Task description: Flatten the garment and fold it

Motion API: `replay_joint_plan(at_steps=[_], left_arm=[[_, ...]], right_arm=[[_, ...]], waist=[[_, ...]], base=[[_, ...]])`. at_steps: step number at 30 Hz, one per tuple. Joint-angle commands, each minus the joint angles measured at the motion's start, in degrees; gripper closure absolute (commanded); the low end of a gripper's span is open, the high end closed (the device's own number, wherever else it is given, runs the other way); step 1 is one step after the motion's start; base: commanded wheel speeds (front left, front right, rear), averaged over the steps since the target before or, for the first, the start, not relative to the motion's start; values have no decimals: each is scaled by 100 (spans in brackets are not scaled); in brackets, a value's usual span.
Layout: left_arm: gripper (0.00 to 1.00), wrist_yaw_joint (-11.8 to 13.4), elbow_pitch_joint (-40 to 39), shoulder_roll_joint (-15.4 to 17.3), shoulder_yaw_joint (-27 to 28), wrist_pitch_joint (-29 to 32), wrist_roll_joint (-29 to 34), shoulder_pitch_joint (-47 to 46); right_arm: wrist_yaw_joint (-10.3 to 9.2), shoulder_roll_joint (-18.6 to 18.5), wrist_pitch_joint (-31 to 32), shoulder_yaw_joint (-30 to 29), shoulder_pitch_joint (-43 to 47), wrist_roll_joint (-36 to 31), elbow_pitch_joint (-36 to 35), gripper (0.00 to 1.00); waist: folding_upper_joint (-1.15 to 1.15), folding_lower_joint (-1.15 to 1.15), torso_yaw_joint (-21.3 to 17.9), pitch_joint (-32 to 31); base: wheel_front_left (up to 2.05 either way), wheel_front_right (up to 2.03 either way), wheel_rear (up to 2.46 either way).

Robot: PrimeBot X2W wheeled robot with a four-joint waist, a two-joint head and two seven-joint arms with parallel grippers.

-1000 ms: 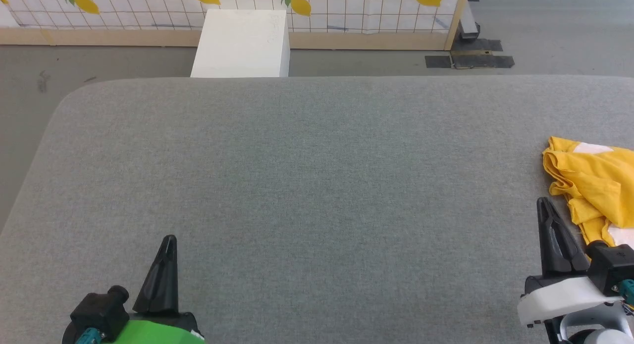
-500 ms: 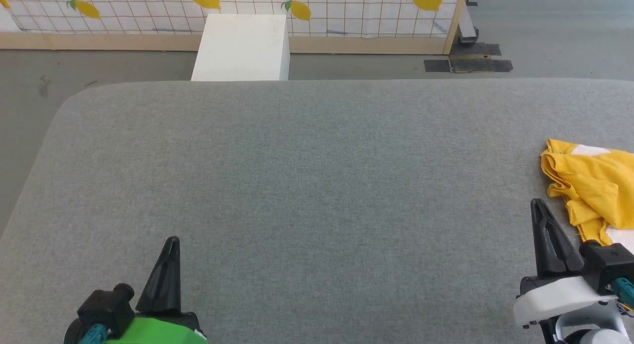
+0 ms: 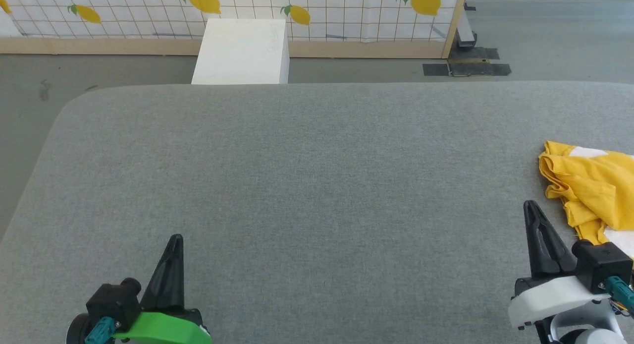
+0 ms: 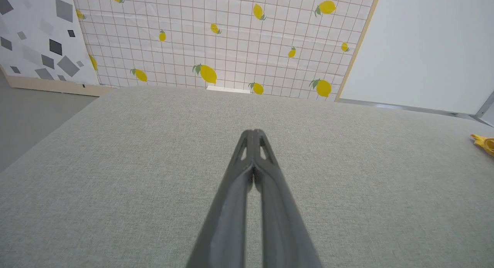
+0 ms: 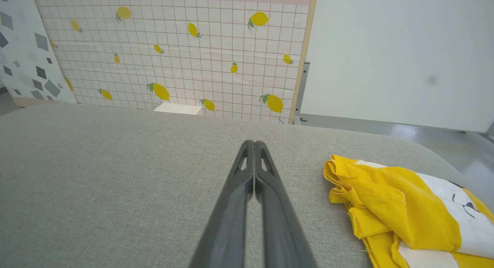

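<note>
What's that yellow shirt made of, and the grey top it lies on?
The shirt looks like soft matte cotton-like knit: it bunches in limp folds. The grey top looks like woven fabric, perhaps padded: fine weave, rounded edges.

Head view shifted; left pincer (image 3: 175,239), right pincer (image 3: 529,205) edged inward.

Grey table (image 3: 307,185) bare across middle and left; crumpled garment (image 3: 592,185) blocks right edge.
</note>
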Motion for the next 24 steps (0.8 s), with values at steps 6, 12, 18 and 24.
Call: replay_joint_plan(at_steps=[6, 12, 18, 24], left_arm=[[100, 71, 36, -57, 43, 89, 173, -152], [100, 97, 48, -87, 56, 159, 270, -188], [100, 124, 61, -118, 69, 230, 370, -226], [100, 151, 74, -147, 81, 300, 468, -262]], right_arm=[[-3, 1, 51, 58, -75, -2, 31, 100], [-4, 1, 87, 95, -86, -3, 42, 100], [-4, 2, 124, 134, -98, -3, 53, 100], [-5, 2, 159, 171, -110, -3, 64, 100]], waist=[[0, 0, -4, -27], [0, 0, -8, -52], [0, 0, -11, -78], [0, 0, -15, -102]], base=[[0, 0, 0], [0, 0, 0], [0, 0, 0], [0, 0, 0]])
